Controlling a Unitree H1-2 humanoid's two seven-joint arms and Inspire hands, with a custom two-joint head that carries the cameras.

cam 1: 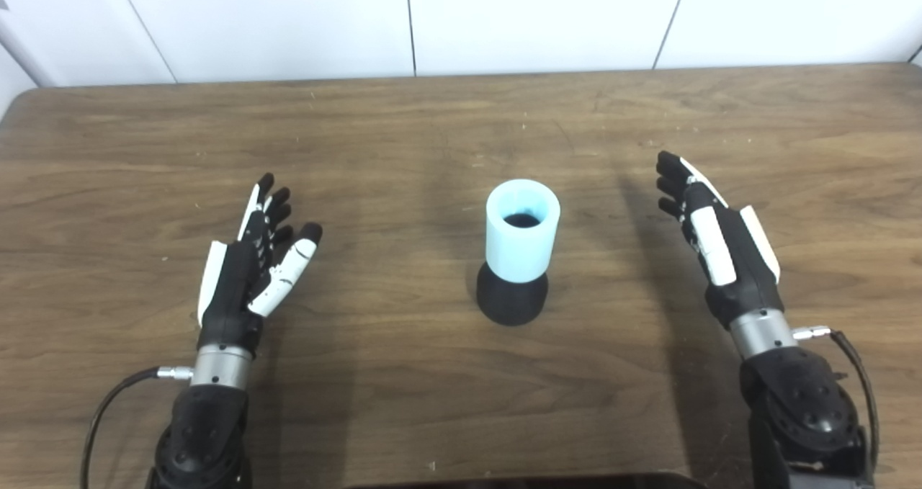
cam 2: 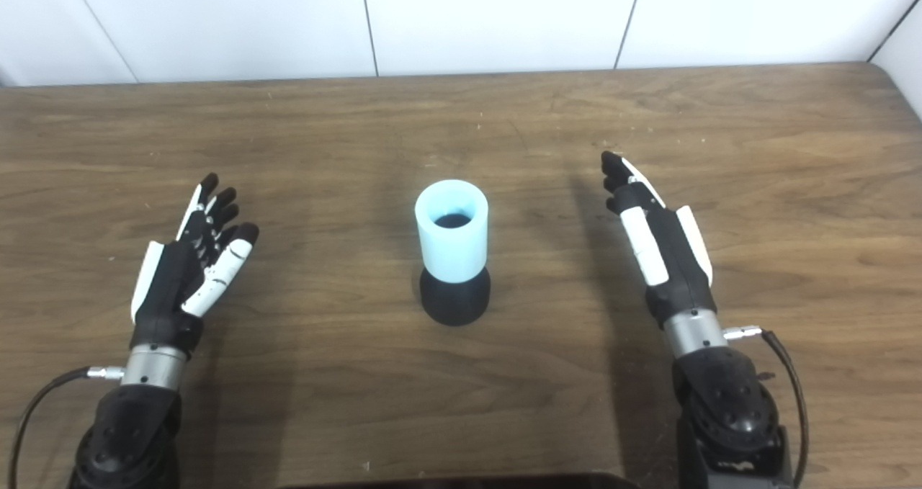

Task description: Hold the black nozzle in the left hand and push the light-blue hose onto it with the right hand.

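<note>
Seemingly done: light-blue hose [cam 1: 522, 231] seated upright on black nozzle [cam 1: 511, 302], between left hand [cam 1: 248, 266] and right hand [cam 1: 713, 248] (both spread, empty). Next: nothing but checking the seating.

left hand [cam 1: 248, 273] black-white | right hand [cam 1: 717, 248] same | silver wrists | black cables

Brown wooden table [cam 1: 432, 374], white panelled wall [cam 1: 288, 21] behind its far edge.

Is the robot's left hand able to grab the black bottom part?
Probably yes. The left hand is open, and only bare table lies between it and the black nozzle, which stands under the light-blue hose.
</note>
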